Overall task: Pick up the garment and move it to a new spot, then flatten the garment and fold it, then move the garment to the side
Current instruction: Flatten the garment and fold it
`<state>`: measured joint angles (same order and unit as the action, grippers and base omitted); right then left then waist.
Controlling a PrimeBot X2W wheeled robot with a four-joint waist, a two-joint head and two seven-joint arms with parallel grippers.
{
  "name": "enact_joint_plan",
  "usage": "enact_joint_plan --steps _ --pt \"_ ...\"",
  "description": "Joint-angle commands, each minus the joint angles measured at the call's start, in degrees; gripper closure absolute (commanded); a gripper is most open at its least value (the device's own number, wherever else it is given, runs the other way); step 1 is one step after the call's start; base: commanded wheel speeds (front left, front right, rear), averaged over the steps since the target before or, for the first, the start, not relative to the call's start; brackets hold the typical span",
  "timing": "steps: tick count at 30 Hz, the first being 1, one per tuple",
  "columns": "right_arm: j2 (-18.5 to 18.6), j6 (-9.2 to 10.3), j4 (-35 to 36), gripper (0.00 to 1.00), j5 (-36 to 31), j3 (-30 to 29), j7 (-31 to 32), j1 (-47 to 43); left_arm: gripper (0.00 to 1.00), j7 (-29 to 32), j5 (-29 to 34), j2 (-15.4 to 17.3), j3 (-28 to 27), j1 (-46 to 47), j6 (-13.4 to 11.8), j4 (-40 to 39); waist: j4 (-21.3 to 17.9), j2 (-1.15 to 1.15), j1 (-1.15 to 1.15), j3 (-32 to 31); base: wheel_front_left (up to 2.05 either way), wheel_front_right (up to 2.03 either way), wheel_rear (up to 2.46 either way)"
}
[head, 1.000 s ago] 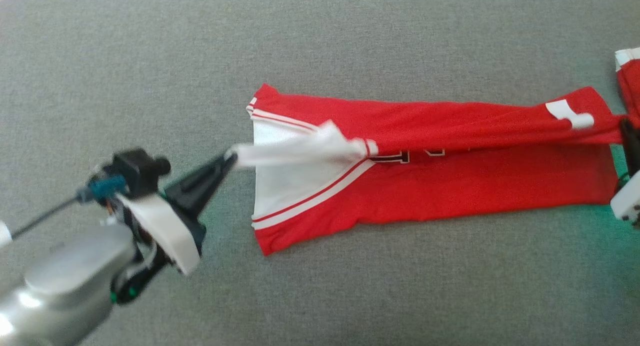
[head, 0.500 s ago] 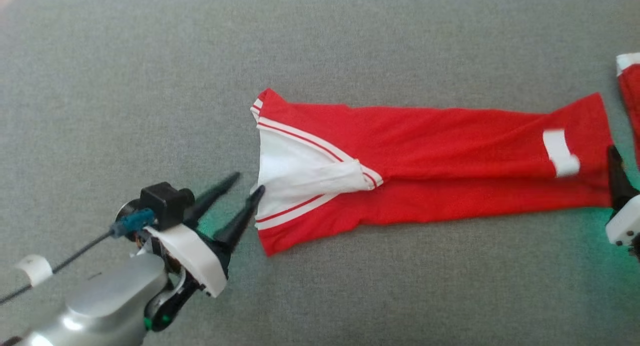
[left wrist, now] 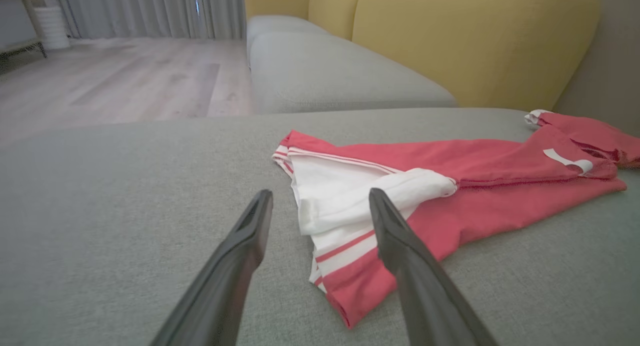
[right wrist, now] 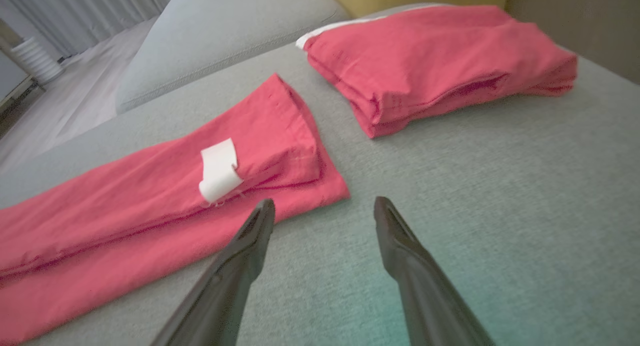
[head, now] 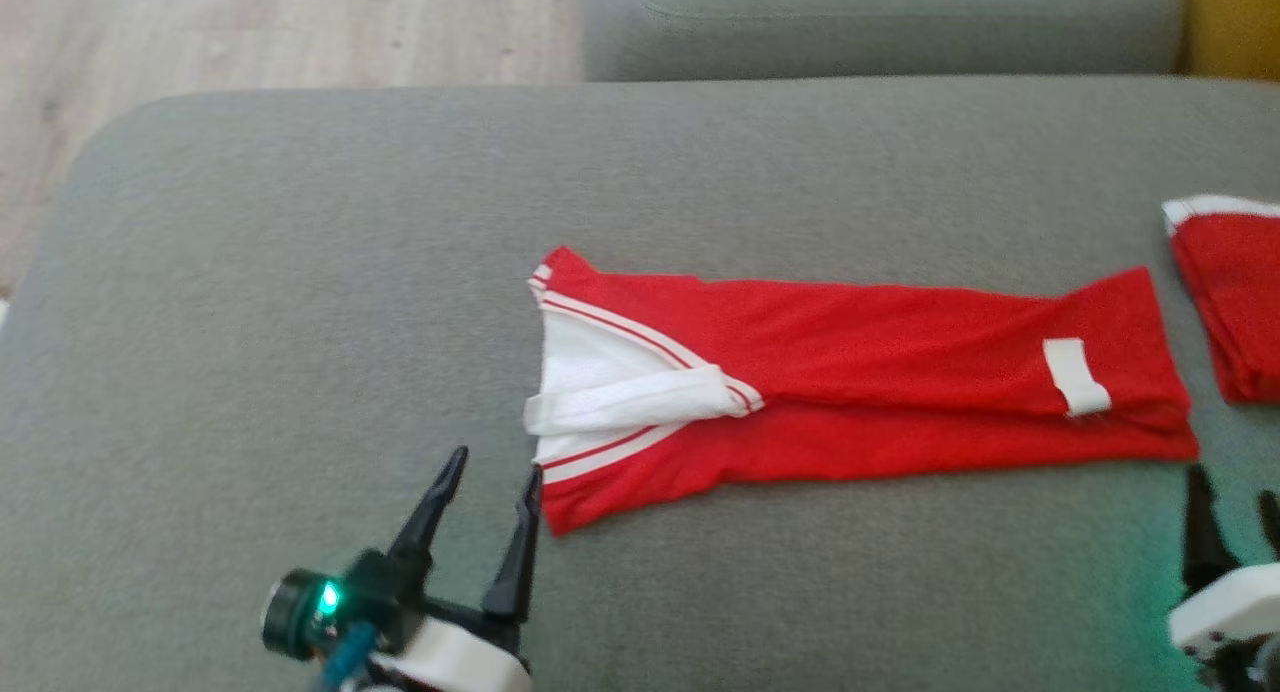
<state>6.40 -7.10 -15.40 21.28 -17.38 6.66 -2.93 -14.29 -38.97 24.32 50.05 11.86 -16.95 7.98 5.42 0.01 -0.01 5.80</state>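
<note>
My left fingers (head: pixel 518 547) are standing spread and empty now, having just dropped the white-trimmed end they were pulling a second ago. That arm is sitting low at the near-left corner of the garment (head: pixel 880 372), tips pointing up the head view, just beside the hem and apart from it. The garment is lying loose on the grey cushion (head: pixel 300 272), stretched long left to right, its top layer laid over lengthwise and a white label (head: pixel 1075 375) near the right end. My right fingers (head: pixel 1197 532) are also hanging wide and empty just below that end, which they were pinching before. I'm judging the lengthwise fold done and a crosswise fold next. A folded red pile (head: pixel 1230 302) is sitting apart at far right.
</note>
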Motion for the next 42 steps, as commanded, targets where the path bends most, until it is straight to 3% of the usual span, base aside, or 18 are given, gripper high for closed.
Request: enact_joint_plan --steps 1,4,7,16,17,18,19,20,21,29,35,42 --pt "0.74 -0.39 1.62 0.00 -0.46 -0.23 -0.87 2.50 0.00 -0.70 2.47 0.15 -3.53 1.05 -1.07 -2.31 1.71 -0.01 0.01 -0.90 0.00 0.00 0.00" --pt "-0.43 -0.39 -0.37 0.00 -1.51 -3.99 -0.53 5.48 0.00 -0.70 8.47 -2.82 -6.72 -2.95 -3.42 -4.61 3.77 -0.01 0.01 -0.94 0.00 0.00 0.00" --pt "-0.77 -0.39 -3.85 0.00 -4.10 -9.37 0.77 9.85 0.00 -0.70 13.21 -5.39 -8.91 -5.70 -3.97 -6.62 5.90 -0.01 0.01 -0.40 0.00 0.00 0.00" --pt "-0.76 -0.39 -16.55 0.00 -15.20 -23.01 8.71 19.41 0.00 -0.71 20.64 -10.52 -12.43 -8.53 0.68 -7.43 10.11 -0.01 0.01 1.67 0.00 0.00 0.00" --pt "-1.17 -0.39 -17.67 0.05 -14.88 -23.81 9.87 19.95 0.00 -0.71 21.08 -10.96 -13.02 -8.73 1.05 -7.29 10.14 -0.01 0.01 1.74 0.00 0.00 0.00" --pt "-1.57 -0.39 -18.50 0.25 -14.49 -24.05 10.85 20.34 0.00 -0.71 21.43 -11.38 -13.62 -8.98 1.45 -7.14 10.14 -0.01 0.01 1.78 0.00 0.00 0.00" --pt "-1.87 -0.39 -18.90 0.53 -14.19 -23.83 11.28 20.54 0.00 -0.71 21.77 -11.75 -14.17 -9.22 1.89 -6.97 10.11 -0.01 0.01 1.78 0.00 0.00 0.00" --pt "-2.12 -0.39 -19.13 0.89 -13.82 -23.48 11.50 20.60 0.00 -0.71 22.09 -12.10 -14.74 -9.46 2.31 -6.81 10.03 -0.01 0.01 1.72 0.00 0.00 0.00" --pt "-2.32 -0.39 -19.26 1.00 -13.35 -22.96 11.60 20.61 0.00 -0.71 22.41 -12.44 -15.34 -9.72 2.67 -6.65 9.84 -0.01 0.01 1.57 0.00 0.00 0.00" --pt "-0.39 -0.39 -15.72 1.00 -9.86 -20.71 7.24 18.56 0.00 -0.71 25.09 -14.23 -18.98 -11.63 5.58 -5.60 7.36 -0.01 0.01 -0.49 0.00 0.00 0.00" --pt "2.29 -0.39 -9.07 1.00 -5.16 -20.34 6.57 16.84 0.00 -0.71 26.53 -14.98 -21.02 -12.92 7.10 -5.35 6.25 -0.01 0.01 -1.28 0.00 0.00 0.00" --pt "-0.73 -0.39 6.66 1.00 0.89 -8.61 7.41 15.88 0.00 -0.71 27.71 -16.08 -22.29 -13.68 9.12 -4.42 6.51 -0.01 0.01 -1.91 0.00 0.00 0.00"
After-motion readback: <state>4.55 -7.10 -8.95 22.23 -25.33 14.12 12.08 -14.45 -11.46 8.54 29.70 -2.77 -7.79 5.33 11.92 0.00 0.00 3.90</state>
